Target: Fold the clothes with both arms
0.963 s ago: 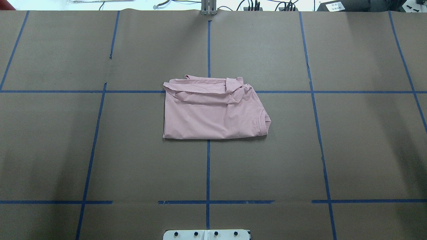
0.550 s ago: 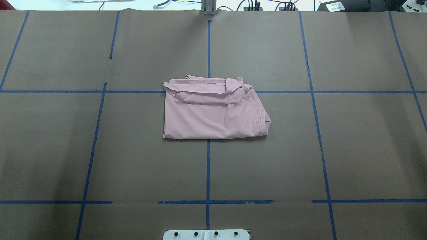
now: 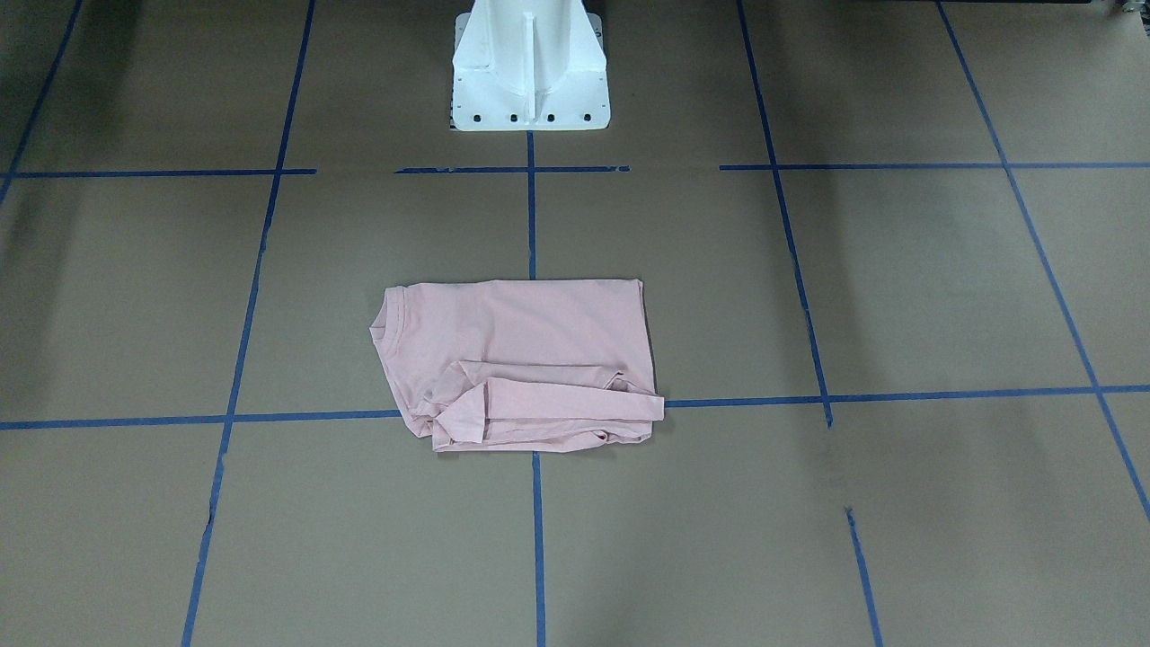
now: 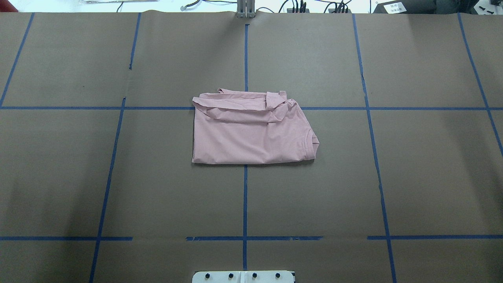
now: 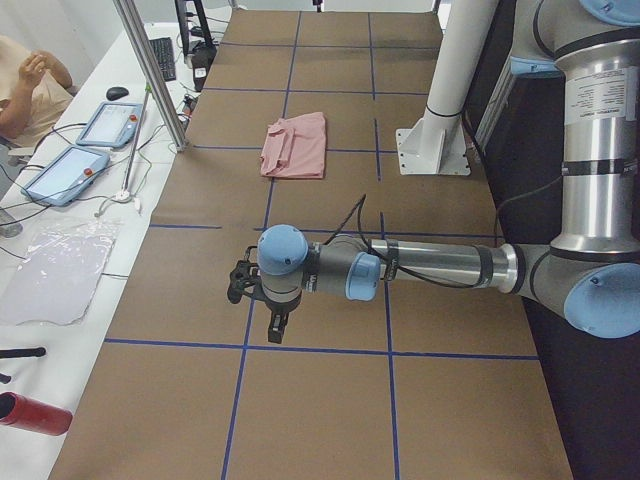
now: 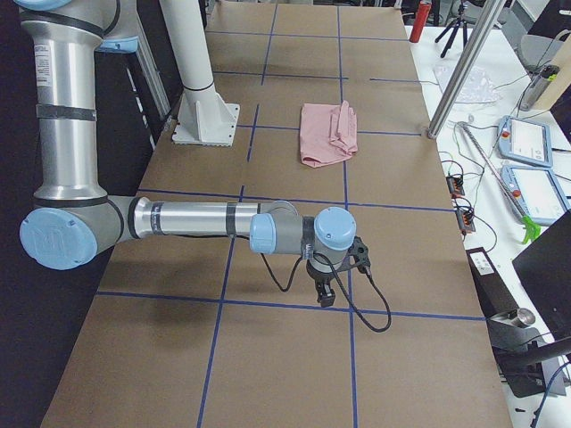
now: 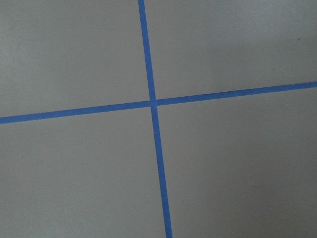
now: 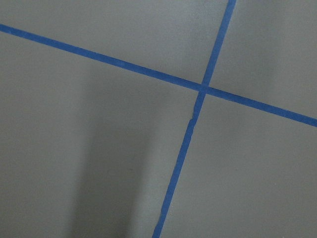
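Observation:
The pale pink T-shirt lies folded into a rough rectangle at the middle of the table, with the neck at the overhead view's right and a sleeve folded across its far edge. It also shows in the front-facing view and both side views. The print is hidden. My left gripper hangs over bare table far from the shirt. My right gripper does the same at the other end. I cannot tell whether either is open or shut. Both wrist views show only brown paper and blue tape.
Brown paper with a blue tape grid covers the table. The white pedestal base stands at the robot's edge. A metal post, tablets and a seated operator are beyond the far edge.

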